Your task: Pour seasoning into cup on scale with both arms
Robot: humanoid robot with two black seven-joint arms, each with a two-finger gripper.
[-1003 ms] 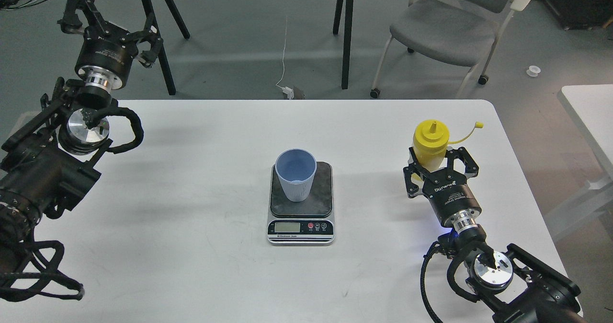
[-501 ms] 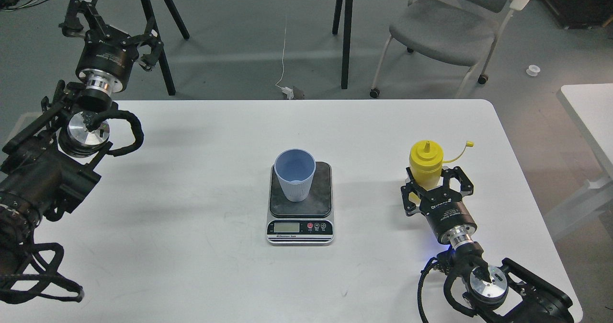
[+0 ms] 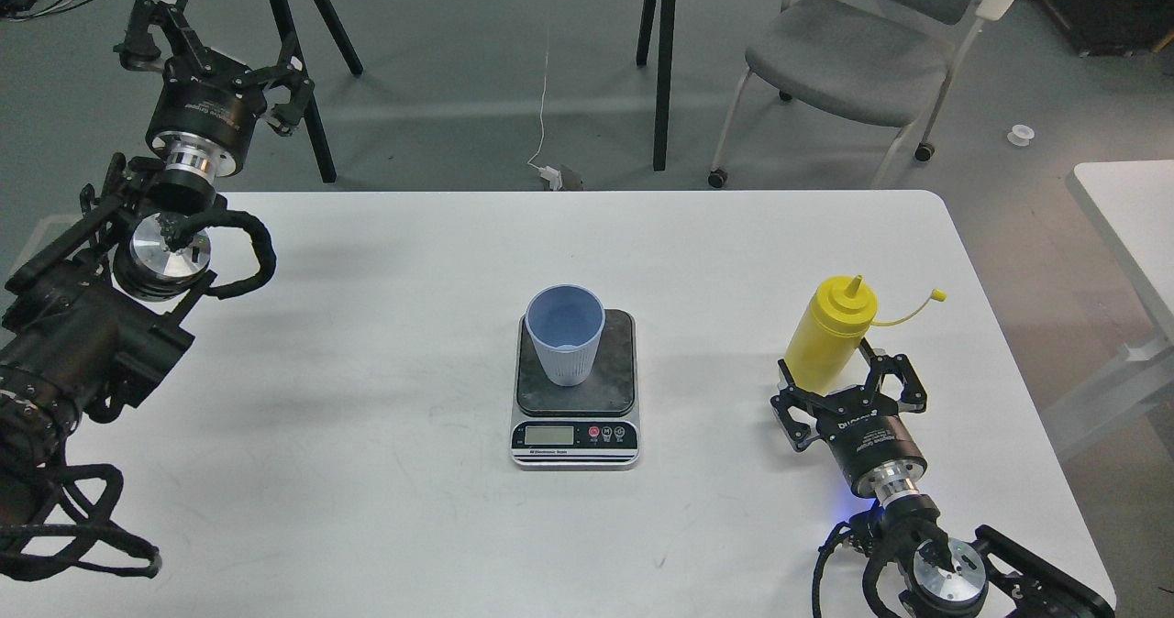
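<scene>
The yellow seasoning bottle (image 3: 833, 336) stands on the white table (image 3: 367, 508) at the right, its cap strap hanging out to the right. My right gripper (image 3: 846, 391) sits low in front of it. The fingers are spread to either side of the bottle's base with a small gap, so it looks open. The light-blue cup (image 3: 566, 334) stands upright on the dark plate of the scale (image 3: 576, 435) in the middle of the table. My left gripper (image 3: 218, 57) is open and empty, raised beyond the table's far left corner.
A grey chair (image 3: 848, 54) and black trestle legs (image 3: 665, 59) stand on the floor beyond the table's far edge. A second white table (image 3: 1133, 224) is at the right. The bottle is close to the table's right edge.
My right gripper came down and opened, letting go of the bottle. The bottle now stands on the table and the fingers sit at its base. The left arm barely moved.
</scene>
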